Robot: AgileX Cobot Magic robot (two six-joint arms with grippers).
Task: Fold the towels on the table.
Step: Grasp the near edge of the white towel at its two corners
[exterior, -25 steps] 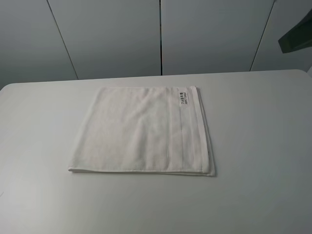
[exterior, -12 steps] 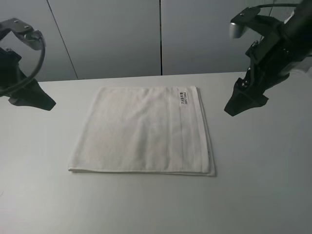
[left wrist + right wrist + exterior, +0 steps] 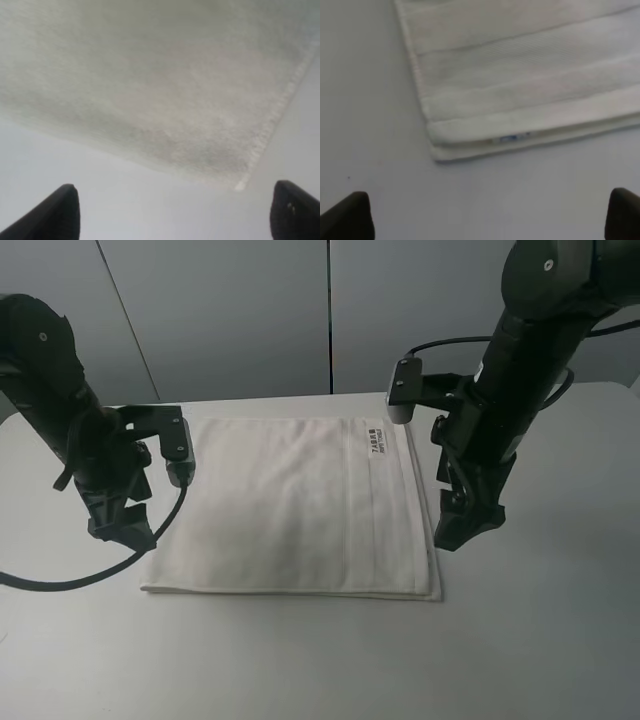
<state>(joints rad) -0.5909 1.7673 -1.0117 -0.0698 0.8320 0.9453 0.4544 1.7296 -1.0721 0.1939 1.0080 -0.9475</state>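
On the middle of the white desk (image 3: 540, 640) lies the towel (image 3: 290, 505), folded flat into a near-square with its layers stacked. Its woven band (image 3: 360, 510) runs front to back near the right side. A small dark-lettered label (image 3: 378, 442) sits at the far end of that band.

Both arms reach down on either side of the cloth. The left claw (image 3: 125, 530) points down just beside the towel's left edge, close to the near left corner. From the left wrist view, the left claw (image 3: 180, 215) stands wide apart and holds nothing. Bare desk lies between its dark tips and the corner of the towel (image 3: 150, 85).

The right claw (image 3: 455, 530) hangs just beside the right edge, toward the near right corner. The right wrist view shows the right claw (image 3: 485, 215) spread wide as well, gripping nothing. Ahead of it is the layered edge of the towel (image 3: 520, 75), with a tiny tag (image 3: 512, 137) peeping from between the layers.

Neither claw touches the desk.

A black cable (image 3: 60, 585) loops from the left arm over the desk. Grey wall panels (image 3: 230, 310) stand behind the desk.
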